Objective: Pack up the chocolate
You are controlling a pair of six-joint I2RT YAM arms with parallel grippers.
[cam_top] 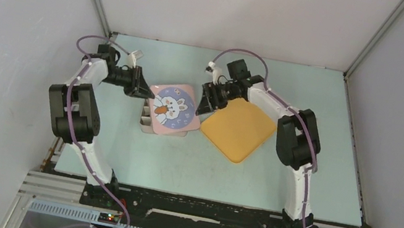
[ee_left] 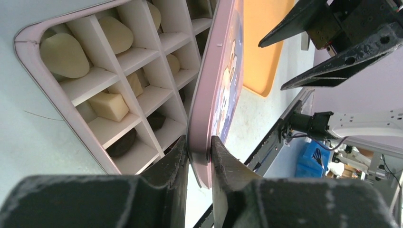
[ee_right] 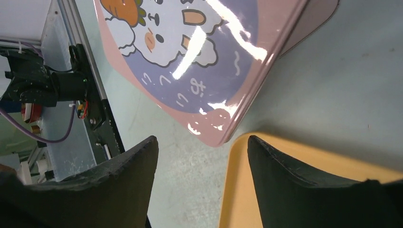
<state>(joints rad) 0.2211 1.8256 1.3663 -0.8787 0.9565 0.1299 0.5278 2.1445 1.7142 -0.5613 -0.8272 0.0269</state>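
Observation:
A pink box (ee_left: 28,42) with a white grid holds the chocolate: cream-white pieces (ee_left: 64,54) and dark brown pieces (ee_left: 121,145) in separate cells. A pink lid with a rabbit picture (cam_top: 172,109) hangs tilted over the box. My left gripper (ee_left: 199,149) is shut on the lid's edge (ee_left: 202,128). In the top view the left gripper (cam_top: 144,90) is at the lid's left side. My right gripper (ee_right: 199,142) is open and empty, just off the lid's right corner (ee_right: 214,135). In the top view the right gripper (cam_top: 206,103) sits between lid and tray.
An empty orange tray (cam_top: 238,130) lies right of the box; its edge shows under my right fingers (ee_right: 233,190). The table's near rail and cables (ee_right: 71,90) are in the right wrist view.

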